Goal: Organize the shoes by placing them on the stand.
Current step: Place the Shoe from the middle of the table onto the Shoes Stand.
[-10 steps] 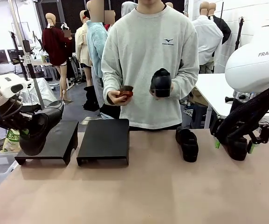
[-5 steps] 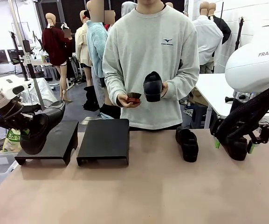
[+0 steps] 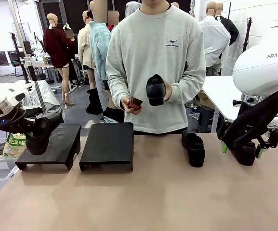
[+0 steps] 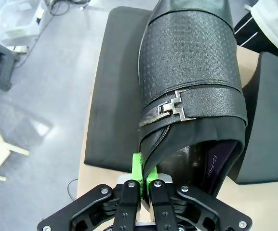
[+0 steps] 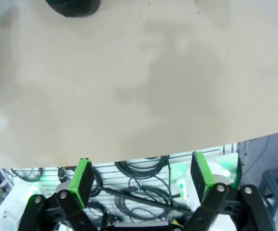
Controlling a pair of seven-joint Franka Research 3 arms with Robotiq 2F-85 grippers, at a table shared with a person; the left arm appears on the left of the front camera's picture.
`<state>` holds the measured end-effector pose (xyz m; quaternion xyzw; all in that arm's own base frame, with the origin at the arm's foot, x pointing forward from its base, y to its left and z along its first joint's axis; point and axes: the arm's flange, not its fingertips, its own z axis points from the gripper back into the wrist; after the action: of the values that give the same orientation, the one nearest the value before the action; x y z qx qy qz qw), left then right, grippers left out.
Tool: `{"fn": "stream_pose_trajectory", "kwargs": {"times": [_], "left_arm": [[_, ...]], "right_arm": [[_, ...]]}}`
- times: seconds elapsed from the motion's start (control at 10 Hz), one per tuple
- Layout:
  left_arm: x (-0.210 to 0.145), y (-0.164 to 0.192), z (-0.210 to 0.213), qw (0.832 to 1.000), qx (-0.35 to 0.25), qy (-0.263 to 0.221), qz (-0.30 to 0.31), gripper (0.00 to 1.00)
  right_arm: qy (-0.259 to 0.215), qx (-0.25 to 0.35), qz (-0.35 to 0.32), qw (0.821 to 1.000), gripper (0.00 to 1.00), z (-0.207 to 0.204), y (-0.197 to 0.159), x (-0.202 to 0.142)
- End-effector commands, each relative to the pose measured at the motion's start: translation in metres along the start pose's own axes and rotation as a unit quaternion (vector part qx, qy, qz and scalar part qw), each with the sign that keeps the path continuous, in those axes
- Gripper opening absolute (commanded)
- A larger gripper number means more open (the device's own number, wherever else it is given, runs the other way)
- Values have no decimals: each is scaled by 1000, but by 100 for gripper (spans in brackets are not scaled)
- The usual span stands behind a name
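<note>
1. Left wrist view: the left tool point(image 4: 142, 171) is pressed together on the heel rim of a black shoe point(image 4: 191, 62), and its green pads pinch the thin edge.
2. The shoe's long axis runs straight away from the tool, heel near and toe far. It lies roughly parallel to the long side of the left stand point(image 4: 117, 96) below it.
3. From the front, this shoe hangs over the near left part of the left stand. I cannot tell whether its sole touches the stand's top.
4. My reading is that the coming move depends on this alignment. The shoe probably needs only a short drop onto the left stand and a release, and the left arm is much the nearer one.
5. A second shoe point(image 3: 194, 148) lies on the worktop point(image 3: 143, 192) well to the right of the left stand, past the right stand point(image 3: 109, 144).
6. A third shoe point(image 3: 155, 90) is in the person's hand, beyond and to the right of the right stand.
7. The right tool point(image 5: 140, 166) has its jaws apart and holds nothing. It is farthest from the left stand, near the worktop's right edge.
</note>
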<state>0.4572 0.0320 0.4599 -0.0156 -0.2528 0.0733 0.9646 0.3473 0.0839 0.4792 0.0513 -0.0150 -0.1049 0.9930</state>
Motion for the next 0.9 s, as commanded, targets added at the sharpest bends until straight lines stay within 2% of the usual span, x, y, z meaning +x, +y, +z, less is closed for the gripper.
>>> {"fn": "stream_pose_trajectory", "kwargs": {"times": [0.0, 0.1, 0.3, 0.5, 0.8], "left_arm": [[21, 16, -1, 999, -31, -3, 13, 0], [20, 14, 6, 1000, -14, 15, 23, 0], [8, 5, -4, 1000, -7, 2, 10, 0], [15, 16, -15, 999, -32, 27, 18, 0], [29, 46, -30, 999, -33, -7, 38, 0]], "right_arm": [[-1, -4, 3, 1000, 100, 1, 1, 3], [-1, -4, 3, 1000, 100, 1, 1, 3], [-1, -4, 3, 1000, 100, 1, 1, 3], [-1, -4, 3, 1000, 100, 1, 1, 3], [-1, -4, 3, 1000, 100, 1, 1, 3]]}}
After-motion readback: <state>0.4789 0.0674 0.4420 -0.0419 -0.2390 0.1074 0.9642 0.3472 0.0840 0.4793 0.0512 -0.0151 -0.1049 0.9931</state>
